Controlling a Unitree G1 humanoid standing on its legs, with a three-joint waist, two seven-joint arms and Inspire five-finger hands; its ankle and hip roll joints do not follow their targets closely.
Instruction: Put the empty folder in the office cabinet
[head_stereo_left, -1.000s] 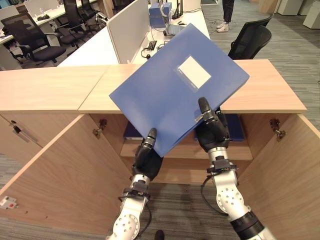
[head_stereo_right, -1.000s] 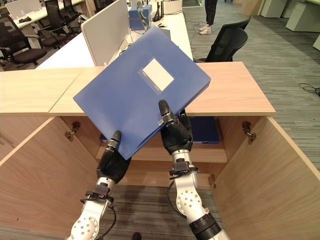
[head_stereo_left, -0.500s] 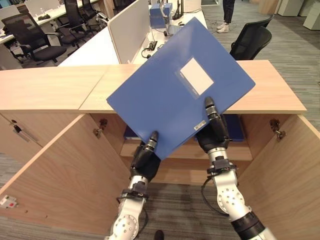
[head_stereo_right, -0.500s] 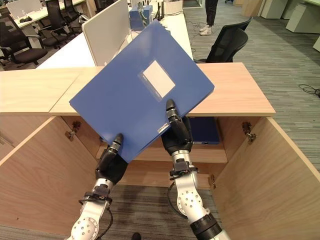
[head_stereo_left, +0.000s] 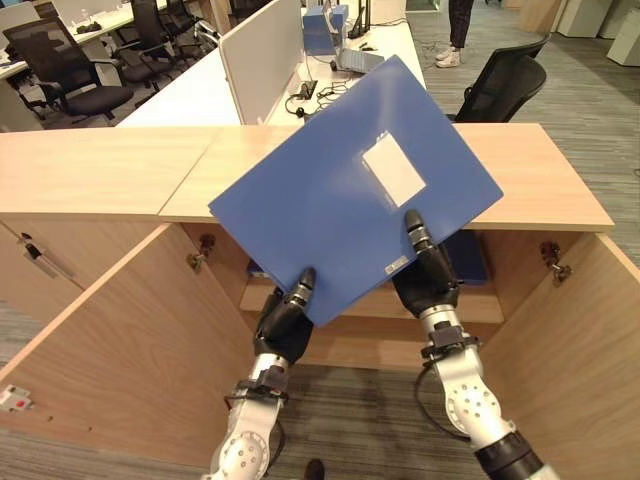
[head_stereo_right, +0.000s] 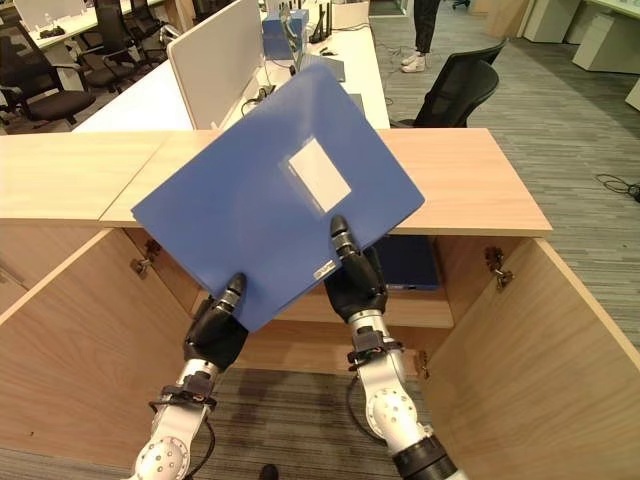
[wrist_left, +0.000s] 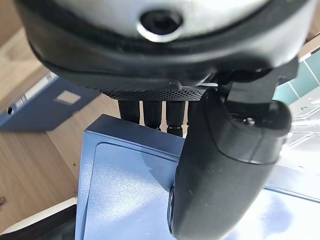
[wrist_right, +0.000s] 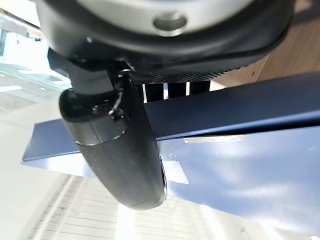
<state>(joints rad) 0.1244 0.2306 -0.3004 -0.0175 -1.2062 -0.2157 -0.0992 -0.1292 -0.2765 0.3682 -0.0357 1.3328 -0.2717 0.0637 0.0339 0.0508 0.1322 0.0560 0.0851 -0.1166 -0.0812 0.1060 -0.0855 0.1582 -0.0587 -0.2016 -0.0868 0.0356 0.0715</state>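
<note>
A large blue folder (head_stereo_left: 350, 190) with a white label is held tilted in the air in front of the open wooden cabinet (head_stereo_left: 300, 175). My left hand (head_stereo_left: 285, 320) pinches its lower left corner, thumb on top and fingers beneath. My right hand (head_stereo_left: 430, 275) pinches the lower edge further right, thumb lying on the cover. The left wrist view shows the thumb (wrist_left: 220, 165) pressed on the folder (wrist_left: 125, 195); the right wrist view shows the same for the right thumb (wrist_right: 120, 145) on the folder (wrist_right: 240, 165).
Both cabinet doors (head_stereo_left: 120, 350) stand wide open to either side. Other blue folders (head_stereo_left: 470, 255) lie on the inner shelf (head_stereo_left: 370, 305). Behind the cabinet are desks with a partition (head_stereo_left: 255, 55) and office chairs (head_stereo_left: 500, 85). A person's legs (head_stereo_left: 455, 25) stand far back.
The folder has come down slightly and turned a little flatter, with both hands still holding it. The camera has shifted a bit.
</note>
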